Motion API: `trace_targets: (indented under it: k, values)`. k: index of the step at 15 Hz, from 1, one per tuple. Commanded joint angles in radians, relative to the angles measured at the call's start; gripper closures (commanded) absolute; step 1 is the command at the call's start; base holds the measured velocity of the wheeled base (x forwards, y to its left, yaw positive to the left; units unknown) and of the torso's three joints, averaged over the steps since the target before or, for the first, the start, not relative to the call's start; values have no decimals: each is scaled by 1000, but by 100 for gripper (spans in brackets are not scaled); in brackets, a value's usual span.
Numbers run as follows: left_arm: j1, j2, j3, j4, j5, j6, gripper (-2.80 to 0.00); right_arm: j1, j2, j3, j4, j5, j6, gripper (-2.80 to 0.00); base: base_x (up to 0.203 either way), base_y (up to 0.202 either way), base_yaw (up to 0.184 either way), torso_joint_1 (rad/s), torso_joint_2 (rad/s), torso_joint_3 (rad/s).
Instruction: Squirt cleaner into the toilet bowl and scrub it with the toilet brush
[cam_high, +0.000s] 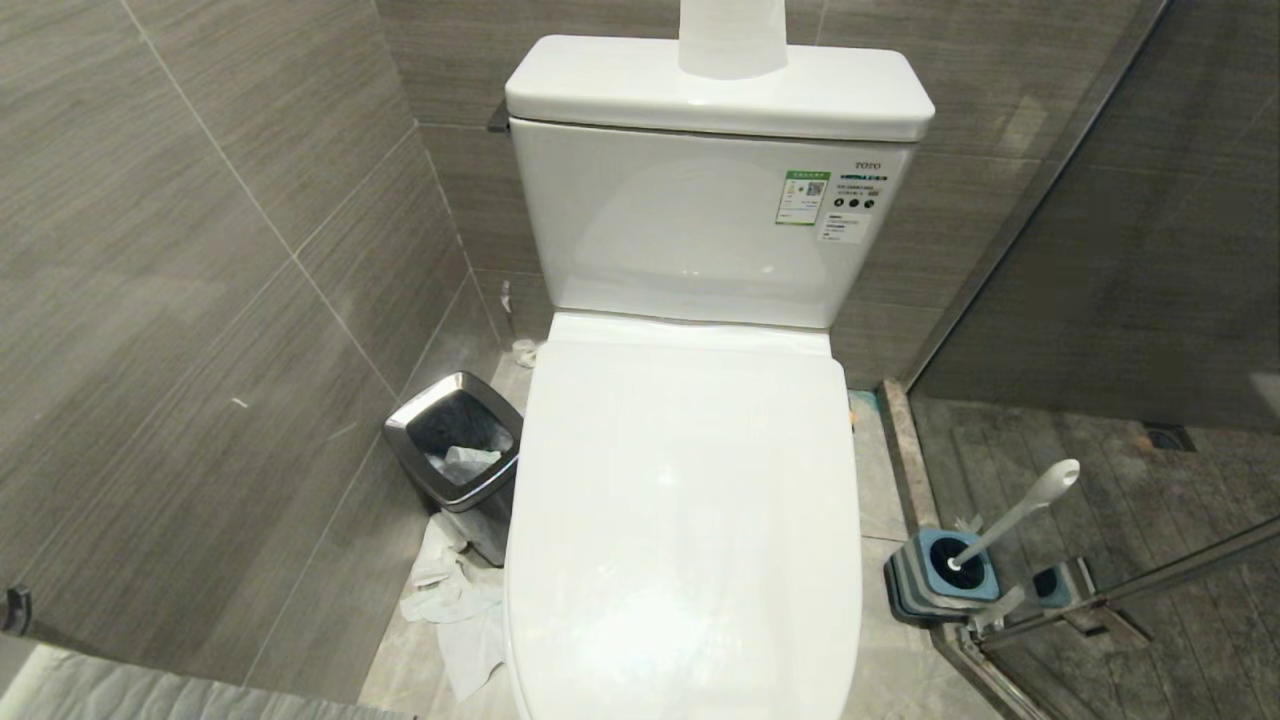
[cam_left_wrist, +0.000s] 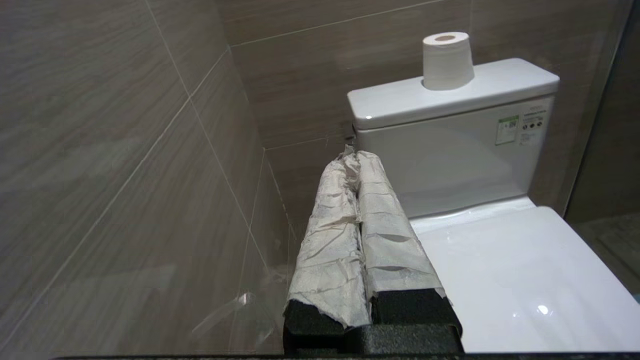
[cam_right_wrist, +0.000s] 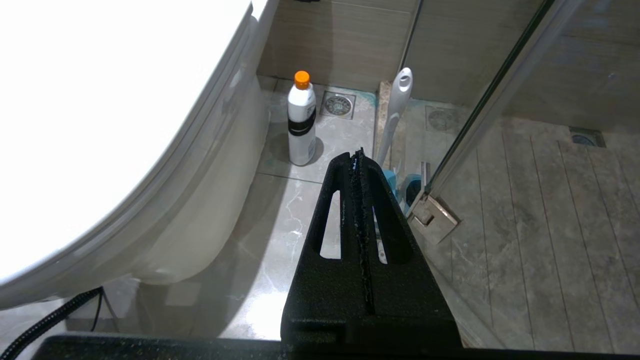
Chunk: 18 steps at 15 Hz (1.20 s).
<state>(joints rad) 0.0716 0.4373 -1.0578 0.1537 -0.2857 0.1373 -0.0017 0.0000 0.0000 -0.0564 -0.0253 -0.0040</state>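
My left claw (cam_left_wrist: 356, 156) is clenched with nothing in it, its two paper-wrapped fingers (cam_left_wrist: 330, 235) pressed together. It hangs to the left of the toilet, pointing toward the far wall beside the tank (cam_left_wrist: 450, 150). My right claw (cam_right_wrist: 358, 156) is also clenched and empty, its black fingers flat against each other. It sits low on the right side of the toilet, aimed at the floor between the bowl and the glass door (cam_right_wrist: 500, 85).

The toilet (cam_high: 690, 520) is straight in front of me with its lid (cam_high: 685, 450) down, so the bowl itself is hidden. A paper roll (cam_left_wrist: 446, 61) stands upright on the tank top.

The cleaner bottle (cam_right_wrist: 301, 120), white with an orange cap, stands upright on the floor to the right of the toilet base, near a floor drain (cam_right_wrist: 338, 104). The brush (cam_high: 1015, 515) leans in its blue holder (cam_high: 940, 580) on the floor to the right, just beside the door hinge, its white handle tilted up and to the right.

A bin (cam_high: 405, 440) stands to the left of the toilet, with crumpled paper (cam_high: 455, 610) on the floor in front of it.
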Motion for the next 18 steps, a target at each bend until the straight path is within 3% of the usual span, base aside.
trace_targets:
  k: [1, 9, 12, 13, 18]
  values:
    - [-3, -108, 32, 27, 0, 4, 0, 0, 0, 25, 0, 1, -1, 0, 0, 0, 0, 0, 0, 0]
    - [-57, -301, 193, 74, 25, 58, 0, 0, 0, 25, 0, 1, -1, 0, 0, 0, 0, 0, 0, 0]
    - [-64, -435, 308, 86, 24, 44, 0, 0, 0, 25, 0, 1, -1, 0, 0, 0, 0, 0, 0, 0]
    - [-65, -437, 314, 81, 34, 16, 0, 0, 0, 26, 0, 1, -1, 0, 0, 0, 0, 0, 0, 0]
    - [-65, -437, 368, 22, 40, 28, 0, 0, 0, 25, 0, 1, -1, 0, 0, 0, 0, 0, 0, 0]
